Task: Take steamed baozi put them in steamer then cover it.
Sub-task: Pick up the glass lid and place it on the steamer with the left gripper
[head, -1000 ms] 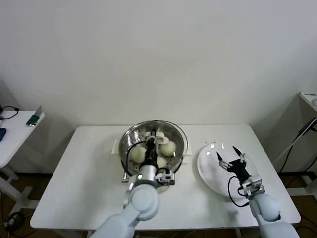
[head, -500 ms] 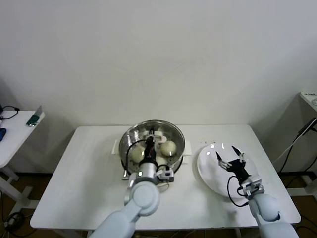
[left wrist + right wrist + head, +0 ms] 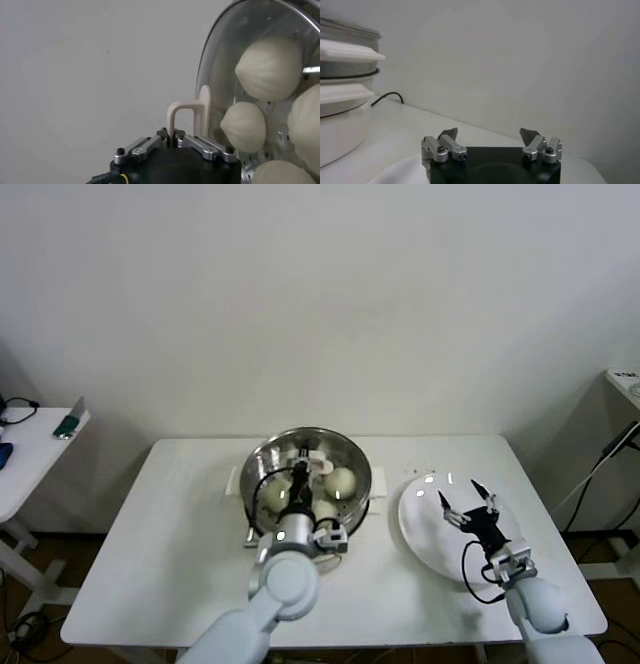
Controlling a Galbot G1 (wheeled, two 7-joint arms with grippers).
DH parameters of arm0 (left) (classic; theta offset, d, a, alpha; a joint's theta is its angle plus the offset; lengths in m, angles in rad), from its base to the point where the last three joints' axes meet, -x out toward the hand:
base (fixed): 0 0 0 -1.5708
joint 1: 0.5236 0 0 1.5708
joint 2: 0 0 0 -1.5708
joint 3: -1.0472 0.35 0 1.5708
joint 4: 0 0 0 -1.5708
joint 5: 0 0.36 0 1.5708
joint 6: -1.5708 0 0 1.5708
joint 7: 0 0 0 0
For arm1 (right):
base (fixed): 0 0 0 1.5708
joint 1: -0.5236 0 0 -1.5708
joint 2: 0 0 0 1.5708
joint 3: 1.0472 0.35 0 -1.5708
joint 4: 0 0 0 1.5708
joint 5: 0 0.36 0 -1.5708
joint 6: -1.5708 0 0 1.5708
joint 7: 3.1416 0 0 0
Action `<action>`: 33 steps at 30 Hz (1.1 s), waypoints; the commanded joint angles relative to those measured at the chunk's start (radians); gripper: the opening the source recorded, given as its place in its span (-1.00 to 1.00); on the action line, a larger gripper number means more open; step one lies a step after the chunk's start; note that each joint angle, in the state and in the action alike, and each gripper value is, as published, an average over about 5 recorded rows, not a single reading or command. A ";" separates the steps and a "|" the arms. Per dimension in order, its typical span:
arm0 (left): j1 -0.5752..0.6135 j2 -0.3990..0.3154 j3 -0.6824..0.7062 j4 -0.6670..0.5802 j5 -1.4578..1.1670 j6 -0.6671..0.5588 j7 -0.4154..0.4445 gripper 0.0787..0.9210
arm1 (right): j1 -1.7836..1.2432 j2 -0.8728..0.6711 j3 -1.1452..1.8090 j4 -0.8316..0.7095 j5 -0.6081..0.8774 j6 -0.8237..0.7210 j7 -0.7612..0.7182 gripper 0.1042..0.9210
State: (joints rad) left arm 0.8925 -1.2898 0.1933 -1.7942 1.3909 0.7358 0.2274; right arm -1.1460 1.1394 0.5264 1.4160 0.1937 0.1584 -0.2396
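Note:
The steamer (image 3: 258,480), a shiny steel basket in a white pot base (image 3: 340,122), stands at the table's middle back. Several cream-white steamed baozi (image 3: 341,481) (image 3: 270,67) lie inside and show through the glass. The cover (image 3: 346,456), a clear glass lid with a metal rim, lies over the basket. My left gripper (image 3: 302,471) (image 3: 173,141) is shut on the cover's cream-white handle (image 3: 186,111). My right gripper (image 3: 468,500) (image 3: 490,134) hangs open and empty over the white plate (image 3: 425,529).
The white table (image 3: 170,534) has bare surface left of the steamer and along its front edge. The plate holds nothing. A side table (image 3: 30,444) with small items stands at the far left. A cable (image 3: 387,96) runs behind the steamer.
The cover, already over the steamer a second ago, has moved only slightly. My left arm shifted slightly with it. The right arm has barely moved.

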 commanded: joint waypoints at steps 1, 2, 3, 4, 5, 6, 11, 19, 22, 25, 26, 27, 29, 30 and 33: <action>0.001 0.007 0.003 0.011 -0.013 0.045 -0.015 -0.84 | -0.003 0.002 0.008 0.003 -0.006 0.003 -0.003 0.76; 0.001 0.007 0.003 0.012 -0.015 0.045 -0.017 -0.84 | -0.004 0.003 0.009 0.003 -0.006 0.003 -0.003 0.76; 0.001 0.006 0.004 0.012 -0.016 0.046 -0.019 -0.84 | -0.004 0.003 0.010 0.003 -0.006 0.003 -0.004 0.76; 0.001 0.005 0.004 0.013 -0.018 0.046 -0.021 -0.84 | -0.004 0.003 0.011 0.003 -0.006 0.004 -0.005 0.76; 0.001 0.005 0.003 0.013 -0.019 0.046 -0.023 -0.84 | -0.005 0.004 0.012 0.003 -0.006 0.004 -0.005 0.76; 0.001 0.006 0.002 0.014 -0.021 0.046 -0.023 -0.84 | -0.005 0.004 0.013 0.003 -0.006 0.004 -0.006 0.76; 0.003 0.009 0.002 0.011 -0.031 0.047 -0.031 -0.84 | -0.005 0.005 0.016 0.002 -0.006 0.004 -0.007 0.76; 0.005 0.042 0.002 -0.040 -0.057 0.049 -0.039 -0.77 | -0.005 0.005 0.019 0.007 -0.020 -0.030 0.009 0.76; 0.017 0.064 -0.004 -0.080 -0.069 0.050 -0.033 -0.60 | -0.006 0.003 0.022 0.010 -0.023 -0.065 0.022 0.76; 0.038 0.087 -0.009 -0.133 -0.080 0.050 -0.021 -0.39 | -0.009 0.001 0.025 0.017 -0.021 -0.104 0.027 0.76; 0.048 0.098 -0.009 -0.152 -0.085 0.050 -0.018 -0.31 | -0.009 0.000 0.026 0.020 -0.021 -0.116 0.028 0.76; 0.058 0.108 -0.008 -0.170 -0.092 0.050 -0.017 -0.25 | -0.009 0.000 0.027 0.021 -0.021 -0.125 0.028 0.76; 0.079 0.128 -0.007 -0.202 -0.105 0.050 -0.018 -0.10 | -0.008 0.000 0.028 0.020 -0.022 -0.133 0.026 0.76; 0.090 0.137 -0.006 -0.218 -0.112 0.050 -0.018 -0.04 | -0.007 -0.001 0.028 0.021 -0.022 -0.137 0.023 0.76; 0.114 0.160 -0.006 -0.262 -0.133 0.050 -0.018 0.16 | -0.006 -0.001 0.030 0.024 -0.022 -0.147 0.018 0.76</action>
State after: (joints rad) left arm 0.9390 -1.2032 0.1872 -1.9091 1.3059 0.7372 0.2013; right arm -1.1522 1.1406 0.5532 1.4319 0.1749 0.0777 -0.2251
